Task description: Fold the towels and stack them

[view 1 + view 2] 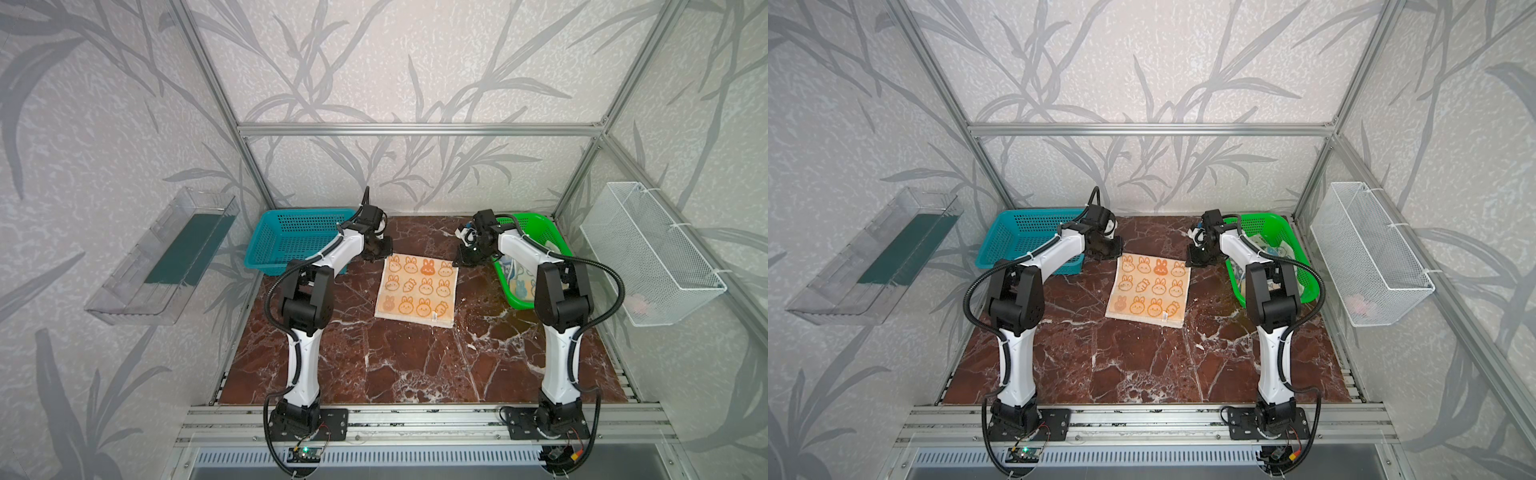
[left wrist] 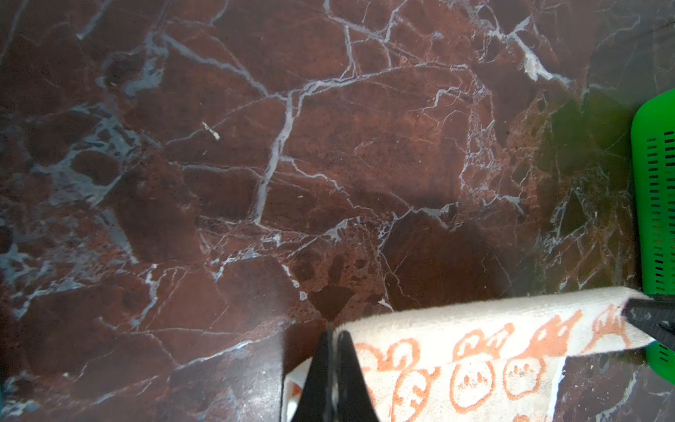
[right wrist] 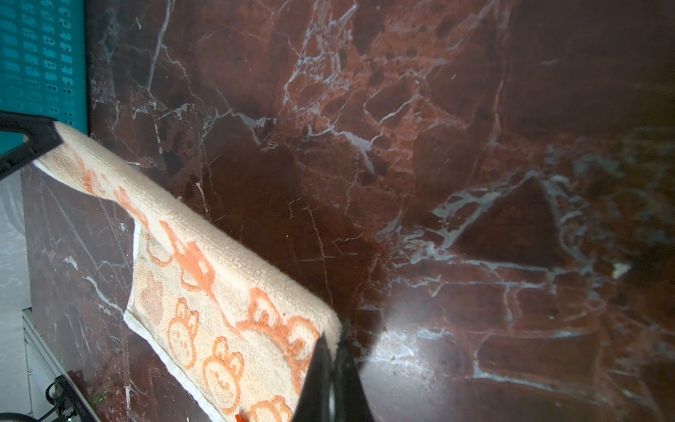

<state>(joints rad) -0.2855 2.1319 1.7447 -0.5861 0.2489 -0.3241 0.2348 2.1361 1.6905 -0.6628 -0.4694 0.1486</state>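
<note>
The peach bunny towel (image 1: 417,291) is laid at the centre of the marble table (image 1: 415,365). Its 11 o'clock corner is pinched by the left gripper (image 1: 380,253), its 1 o'clock corner by the right gripper (image 1: 461,259). A cream-and-blue towel (image 1: 519,286) is seen in the green basket (image 1: 536,220) at 3 o'clock.

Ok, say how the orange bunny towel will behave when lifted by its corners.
Likely floppy: the orange bunny towel droops between the left gripper and right gripper pinching its corners. Probably light: fingertip pinches alone hold that edge up. Terry pile should resist slipping.
</note>
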